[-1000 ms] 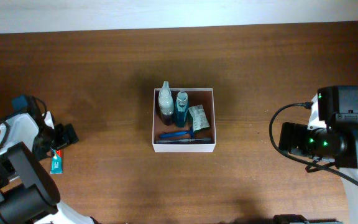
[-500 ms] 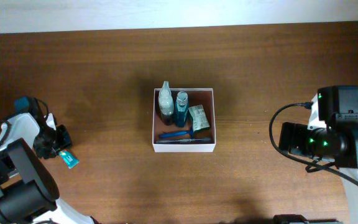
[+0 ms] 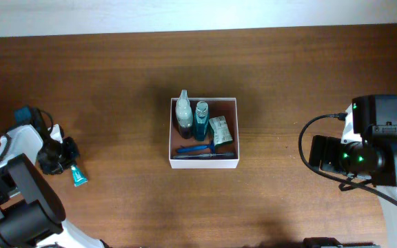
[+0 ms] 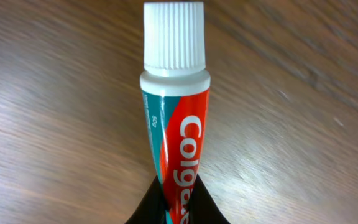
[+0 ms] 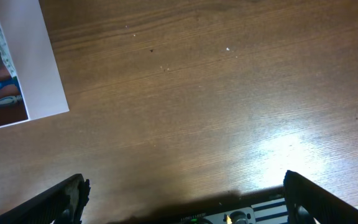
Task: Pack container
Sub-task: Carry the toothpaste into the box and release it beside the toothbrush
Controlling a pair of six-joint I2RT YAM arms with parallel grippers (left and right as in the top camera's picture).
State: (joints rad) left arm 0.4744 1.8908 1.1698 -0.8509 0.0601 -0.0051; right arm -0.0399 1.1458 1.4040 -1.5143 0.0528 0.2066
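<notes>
The container (image 3: 205, 164), a white-walled square box with a brownish inside, sits mid-table and holds two bottles (image 3: 192, 117), a blue razor (image 3: 197, 149) and a small sachet (image 3: 220, 130). At the far left, my left gripper (image 3: 65, 162) is shut on a small red-and-teal toothpaste tube (image 3: 78, 177). The left wrist view shows the tube (image 4: 174, 124) pinched around its middle between the black fingers (image 4: 146, 210), with its white cap pointing away just above the wood. My right gripper (image 5: 185, 190) stands open over bare table, right of the container's corner (image 5: 33, 68).
The right arm's body (image 3: 374, 148) takes up the right edge of the table. A pale wall strip (image 3: 198, 14) runs along the far edge. Dark wooden tabletop (image 3: 129, 89) lies between the left arm and the container.
My left gripper has shut on the toothpaste tube, which swung from lying below the jaws to pointing down-right. The right arm has not moved.
</notes>
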